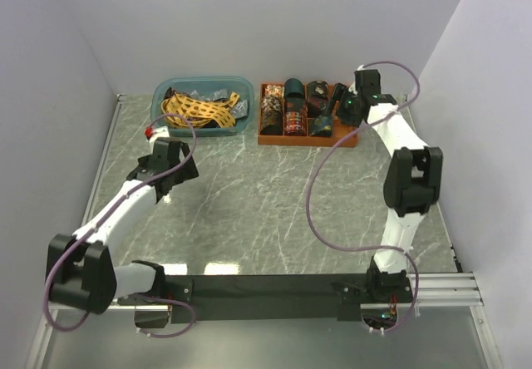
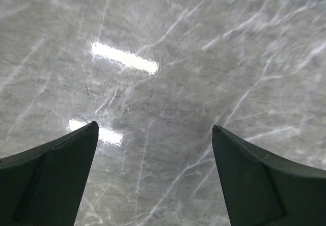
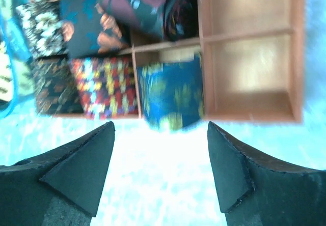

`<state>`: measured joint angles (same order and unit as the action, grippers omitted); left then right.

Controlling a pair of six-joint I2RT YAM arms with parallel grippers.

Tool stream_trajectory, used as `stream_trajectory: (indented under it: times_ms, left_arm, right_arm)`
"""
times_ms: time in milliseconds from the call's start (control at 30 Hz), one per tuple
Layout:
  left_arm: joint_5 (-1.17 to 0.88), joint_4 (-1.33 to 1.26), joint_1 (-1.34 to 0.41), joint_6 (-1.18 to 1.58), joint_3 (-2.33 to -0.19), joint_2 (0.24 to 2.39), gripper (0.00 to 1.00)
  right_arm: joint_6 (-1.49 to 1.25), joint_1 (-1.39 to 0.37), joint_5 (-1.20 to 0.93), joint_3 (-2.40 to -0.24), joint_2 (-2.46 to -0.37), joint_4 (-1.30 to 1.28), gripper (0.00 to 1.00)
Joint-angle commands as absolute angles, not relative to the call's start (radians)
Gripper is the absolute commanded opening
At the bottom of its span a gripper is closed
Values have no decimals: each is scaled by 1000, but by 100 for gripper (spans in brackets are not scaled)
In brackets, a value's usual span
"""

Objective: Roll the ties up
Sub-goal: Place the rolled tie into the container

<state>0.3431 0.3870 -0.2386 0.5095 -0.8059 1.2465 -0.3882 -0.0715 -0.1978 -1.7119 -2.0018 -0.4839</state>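
You will find no readable text, label, brand, number or sign in any of the three views. The ties (image 3: 170, 91) in the wooden tray (image 3: 247, 34) carry woven patterns only, and the right wrist view is too blurred to resolve any lettering on them.

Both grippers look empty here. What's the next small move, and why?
Probably both grippers draw back, the right one away from the wooden tray, and the yellow tie stays unrolled in the blue bin. The left gripper is open over the table, while the right gripper is open at the wooden tray, a blue roll set in it.
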Motion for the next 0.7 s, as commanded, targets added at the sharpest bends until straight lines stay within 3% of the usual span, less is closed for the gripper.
stream_trajectory:
  times_ms: [0,300,400,533,667]
  left_arm:
    - [376,396,-235,520,-822,1137,99]
    - [575,549,-235,632,-951,829,99]
    - [649,580,-235,679,-962,706,99]
    - [806,572,-235,732,-890,501,99]
    - [828,447,-235,657,-773,240,99]
  right_arm:
    - [-394,-48,-158,-1657,-1786,-505,80]
    - [-384,20,-11,-1346,-1228,-519,83]
    - [-374,20,61,-1182,-992,-479,93]
    - [-327,11,162,-976,-700,-417,95]
    - [-302,5,250,-875,-502,-411,96]
